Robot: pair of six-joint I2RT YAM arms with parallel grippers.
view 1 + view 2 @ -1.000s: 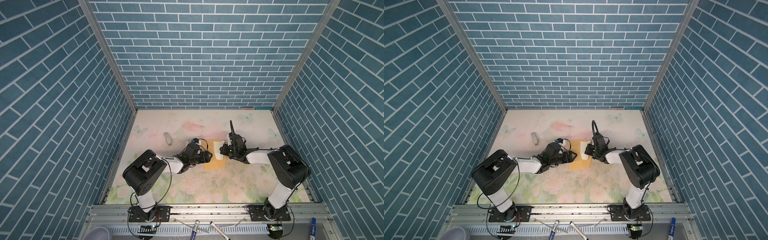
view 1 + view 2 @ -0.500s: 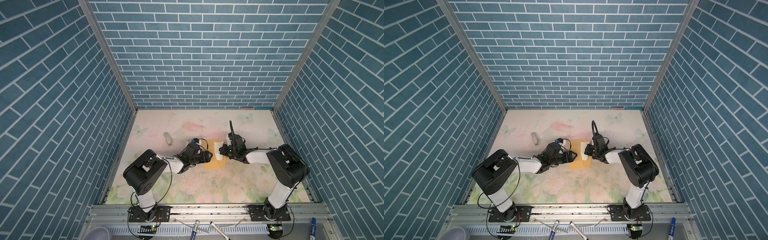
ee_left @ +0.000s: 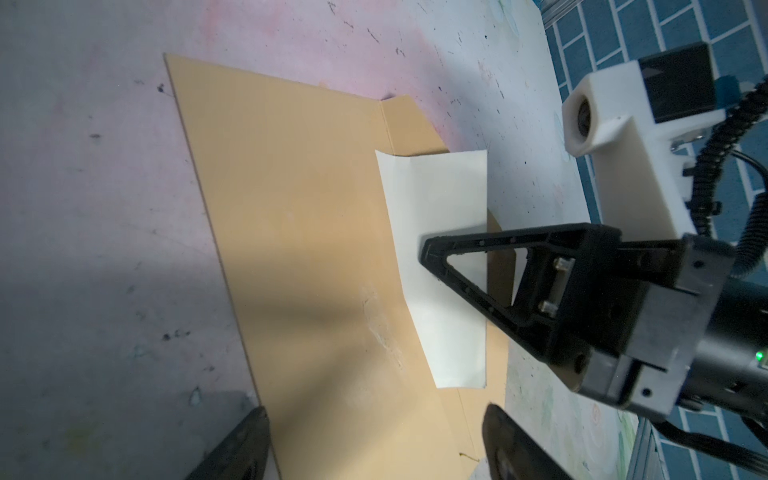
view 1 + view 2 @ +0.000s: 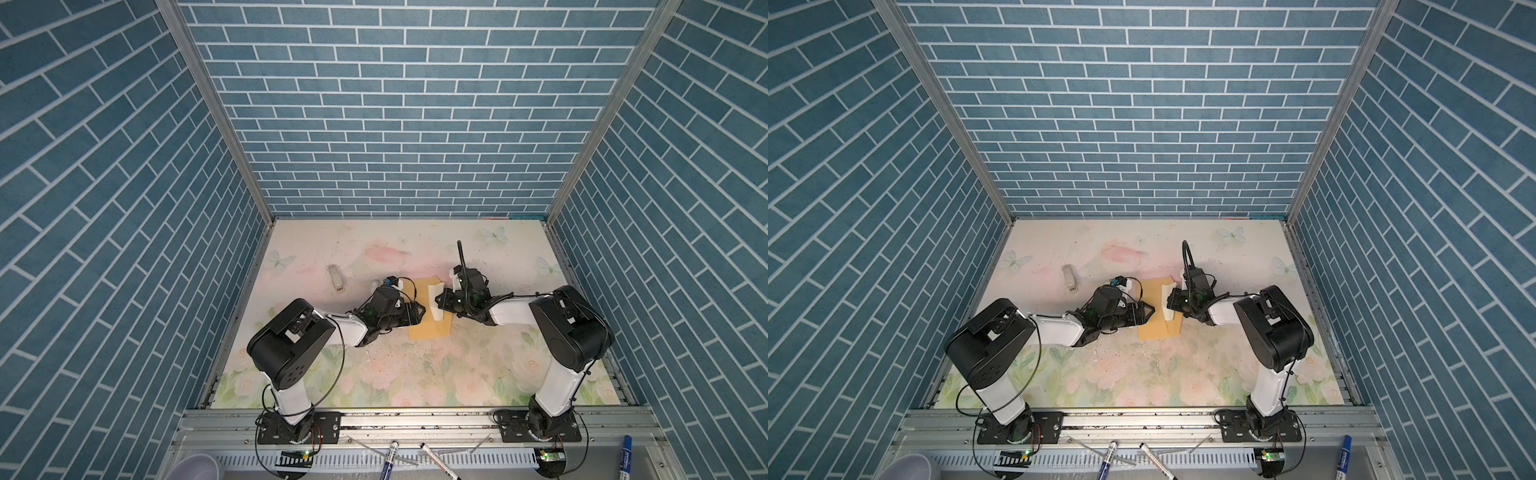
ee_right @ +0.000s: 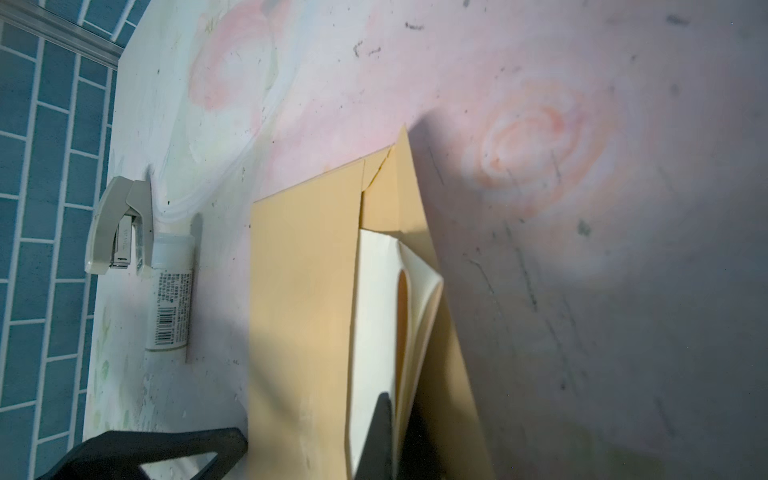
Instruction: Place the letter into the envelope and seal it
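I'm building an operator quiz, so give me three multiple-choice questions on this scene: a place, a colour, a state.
1. Where is the stapler? A. on the table, left of the envelope B. on the envelope C. inside the envelope
2. The envelope's colour? A. blue B. mustard yellow C. white
3. The right gripper is: A. open, empty B. shut on the letter C. shut on the stapler
Answers: A, both top views show it apart, leftward; B, plain in every view; B, its jaws pinch the folded letter.
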